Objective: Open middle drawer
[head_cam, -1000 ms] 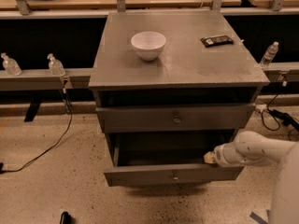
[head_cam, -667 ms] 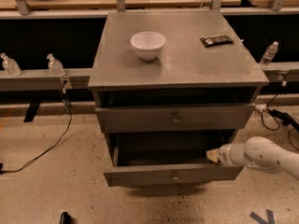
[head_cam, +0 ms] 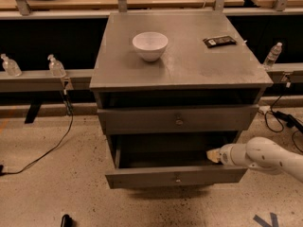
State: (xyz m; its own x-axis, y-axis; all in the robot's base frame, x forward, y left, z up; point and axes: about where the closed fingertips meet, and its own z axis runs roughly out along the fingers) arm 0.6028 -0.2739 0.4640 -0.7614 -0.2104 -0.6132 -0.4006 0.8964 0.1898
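Grey middle drawer (head_cam: 142, 178) pulled out, hand (head_cam: 213, 155) inside

Bench top (head_cam: 189, 72): grey, flat, carrying two items.
Bowl (head_cam: 150, 45): white, upright, left of centre on the bench top.
Packet (head_cam: 219, 41): dark, flat, near the right rear corner, well apart from the bowl.
Pump bottles (head_cam: 56, 66): two, clear, on the rail to the left.
Water bottle (head_cam: 272, 55): clear, upright, on the right.
Cable (head_cam: 47, 150): black, trailing over the speckled floor (head_cam: 42, 193) on the left.
Gripper (head_cam: 211, 155): low, at the right front, beneath the bench top.
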